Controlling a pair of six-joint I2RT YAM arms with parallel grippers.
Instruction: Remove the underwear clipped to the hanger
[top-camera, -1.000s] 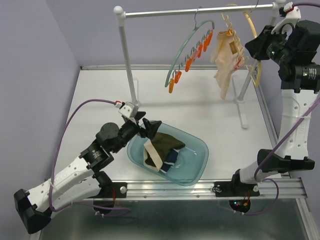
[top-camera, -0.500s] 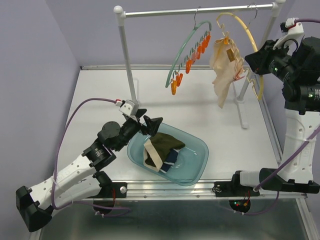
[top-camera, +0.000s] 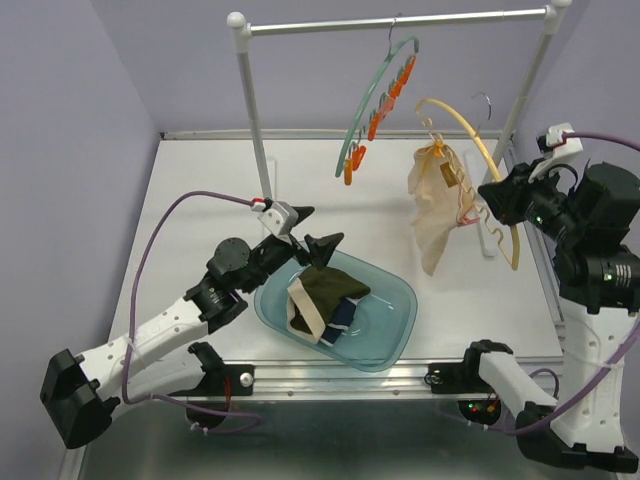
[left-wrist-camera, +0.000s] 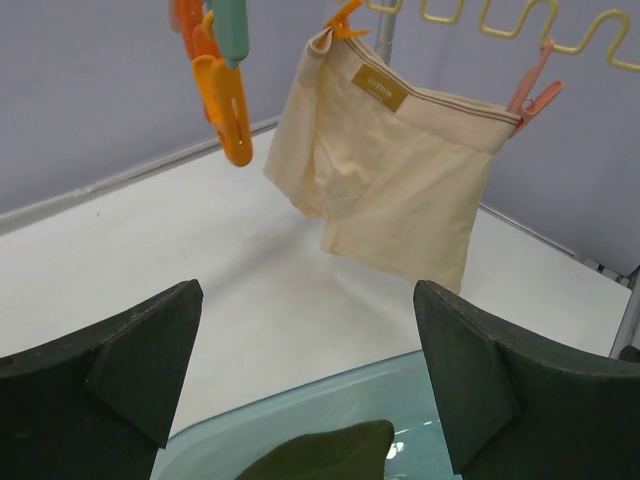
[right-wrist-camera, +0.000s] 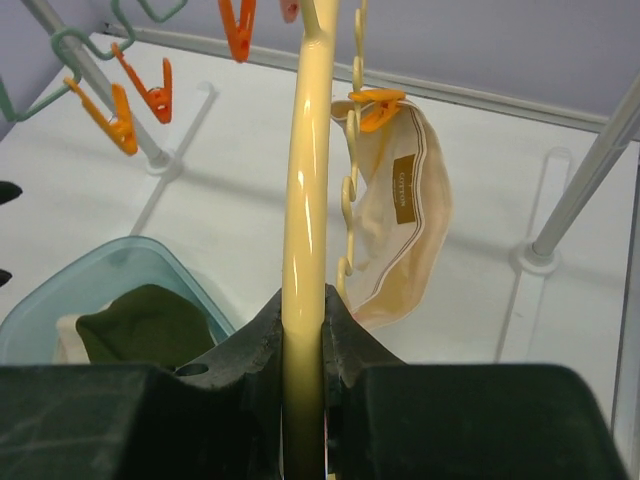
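My right gripper (top-camera: 497, 205) is shut on the yellow hanger (top-camera: 470, 135), which is off the rail and held over the table's right side; the wrist view shows its bar (right-wrist-camera: 305, 200) pinched between the jaws. The pale beige underwear (top-camera: 435, 205) hangs from it by two pegs and also shows in the left wrist view (left-wrist-camera: 400, 190). My left gripper (top-camera: 312, 232) is open and empty above the back left rim of the teal basin (top-camera: 400, 290). The dark olive underwear (top-camera: 330, 288) and the navy one (top-camera: 345, 318) lie in the basin.
A green hanger (top-camera: 375, 95) with several empty orange pegs (top-camera: 352, 165) hangs on the white rail (top-camera: 400, 22). The rail's posts stand at the back left (top-camera: 255, 130) and back right (top-camera: 520, 100). Walls close the left side and the back.
My right gripper has lifted the yellow hanger with the beige underwear off the rail and brought it down and forward. My left gripper has risen from the basin rim and moved right.
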